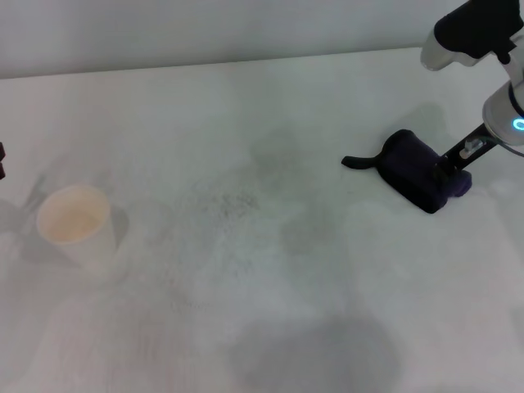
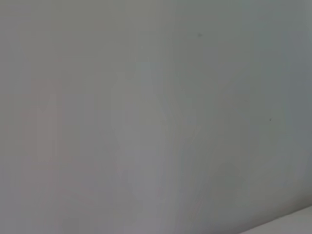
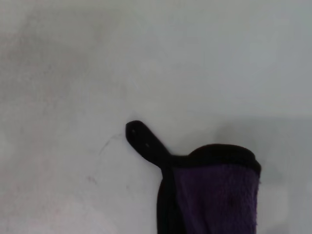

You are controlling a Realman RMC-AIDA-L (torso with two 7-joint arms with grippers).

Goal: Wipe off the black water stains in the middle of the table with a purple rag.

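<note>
Your rag lies bunched on the table at the right side, its tail pointing toward the middle, and no black stain shows there now, only faint grey smudges. The right gripper sits at the rag's far edge and seems closed on a fold, though the cloth hides the fingertips, so a thin pinch could let the rag slip out if you drag it. The left arm is parked off the left edge near the cup, fingers unseen; a wide sweep could tip it.
</note>
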